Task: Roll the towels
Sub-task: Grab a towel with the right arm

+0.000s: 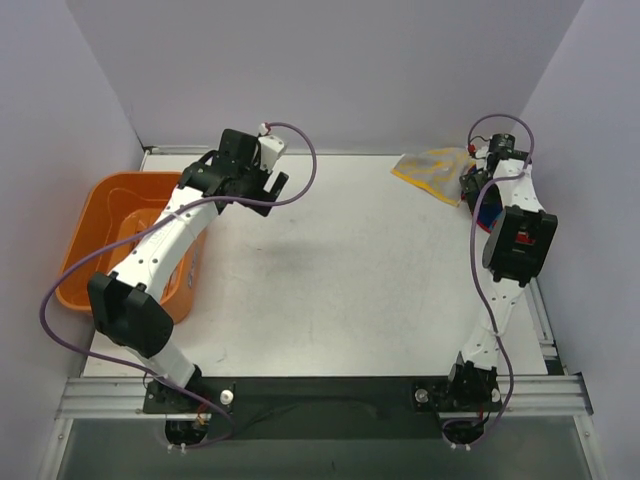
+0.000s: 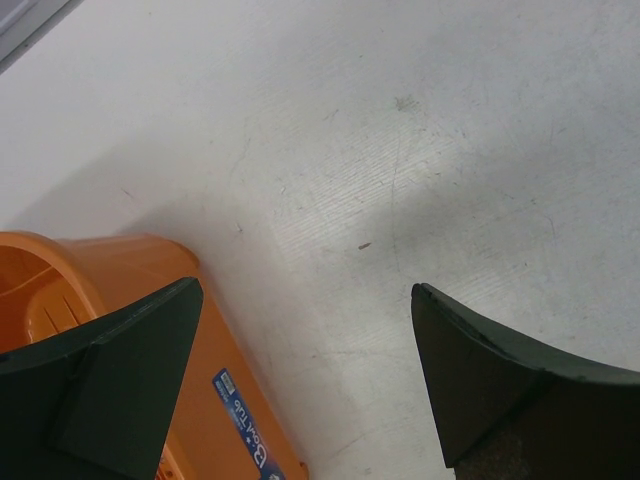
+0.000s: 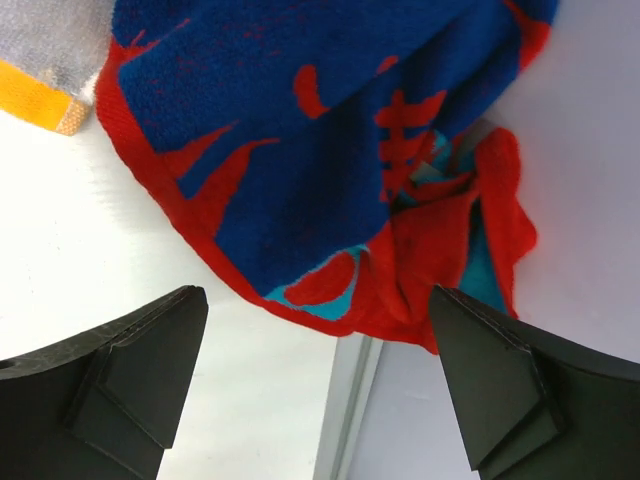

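The right wrist view shows the red towel (image 3: 300, 150), bunched, with blue and turquoise pattern, just ahead of the right gripper (image 3: 315, 305), whose jaws stand wide apart and empty. From above it is mostly hidden under that arm, seemingly touching the yellow towel (image 1: 432, 167) at upper right. The left gripper (image 2: 305, 295), likewise spread, hangs beside the orange tub (image 2: 130, 265)
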